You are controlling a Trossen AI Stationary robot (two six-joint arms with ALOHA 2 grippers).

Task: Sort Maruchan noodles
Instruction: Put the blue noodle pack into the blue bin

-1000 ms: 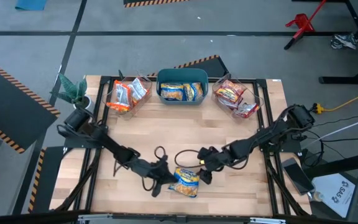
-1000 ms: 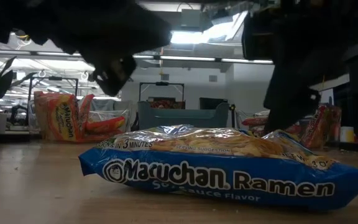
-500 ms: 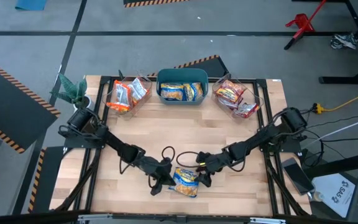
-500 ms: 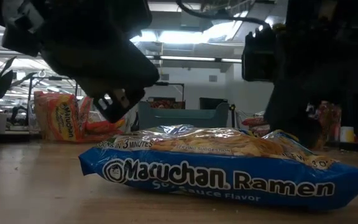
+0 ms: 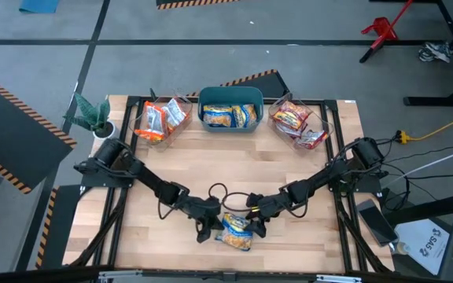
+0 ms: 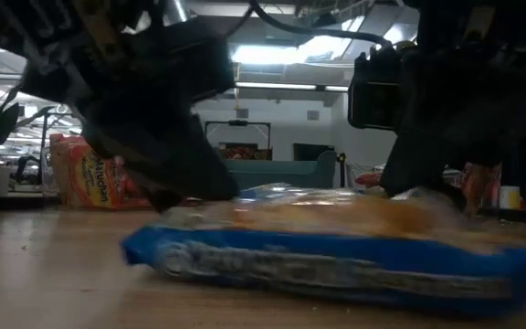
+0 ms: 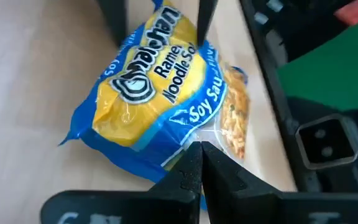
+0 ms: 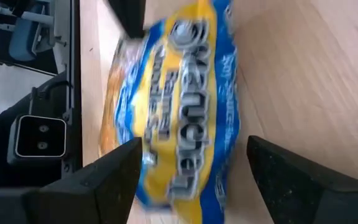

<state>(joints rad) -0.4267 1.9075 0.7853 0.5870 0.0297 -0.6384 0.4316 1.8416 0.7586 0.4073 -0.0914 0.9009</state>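
One blue-and-yellow Maruchan noodles packet point(image 5: 237, 233) lies flat on the wooden table near its front edge, printed side up. My left gripper point(image 5: 209, 229) is shut and low at the packet's left end. My right gripper point(image 8: 194, 146) is open at the packet's right end, one finger on each side of the packet point(image 8: 179, 112); I cannot tell whether they touch it. More packets lie in three bins at the far edge. My left gripper meets the packet's left edge point(image 7: 188, 140) with its shut fingertips point(image 7: 199, 155), coming slanting down from the table's left. Whether any film is caught between the tips does not show. The packet lies flat on the table.
At the far edge stand a clear container point(image 5: 162, 119) with orange packets, a teal bin point(image 5: 230, 96) with blue-yellow packets and a clear container point(image 5: 299, 122) with red packets. A small plant point(image 5: 91, 114) stands at the far left corner. Bare wood lies between bins and arms.
Both grippers have come down to the packet. My left gripper has also turned a little, reaching the packet's left end. My right gripper has sunk over the packet's right end, staying open.
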